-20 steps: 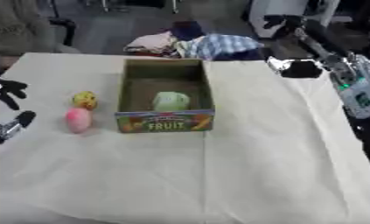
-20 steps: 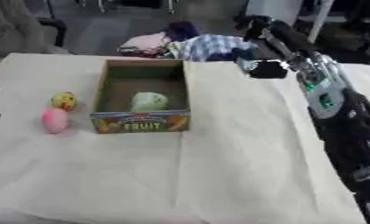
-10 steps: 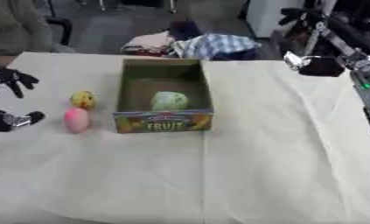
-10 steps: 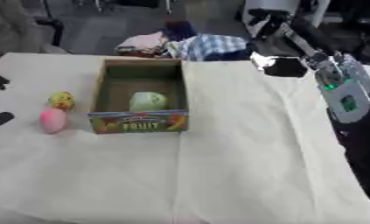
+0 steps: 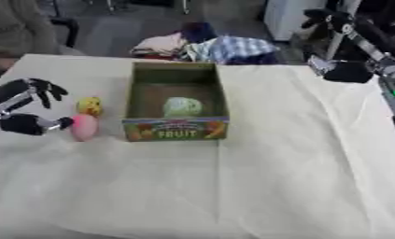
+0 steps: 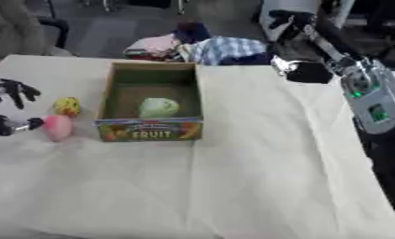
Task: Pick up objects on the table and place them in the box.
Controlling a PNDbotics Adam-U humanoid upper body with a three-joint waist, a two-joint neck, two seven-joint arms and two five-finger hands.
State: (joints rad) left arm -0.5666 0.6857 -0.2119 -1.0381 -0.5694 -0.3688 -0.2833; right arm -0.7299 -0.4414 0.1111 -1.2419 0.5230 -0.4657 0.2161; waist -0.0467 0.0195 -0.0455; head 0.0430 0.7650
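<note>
Since a second ago the left robot hand (image 5: 33, 107) has come in from the 9 o'clock edge and now reaches the pink object's left side with its thumb, while the right robot hand has lifted toward 1 o'clock.

Left eye view: the left robot hand is spread, thumb low and touching or nearly touching the pink object, fingers arched above near the yellow object (image 5: 89, 106); it holds nothing yet. Both objects lie on the counter (image 5: 274, 177) just at 9 o'clock of the box (image 5: 175, 130), which already holds a pale green object (image 5: 181, 106). The risk, as I judge it: the thumb nudges the pink object so it rolls against the box wall, or the fingers knock the yellow one away.

Right eye view: the right robot hand (image 6: 288, 19) hangs high at 1 o'clock, fingers spread, apparently empty.
</note>
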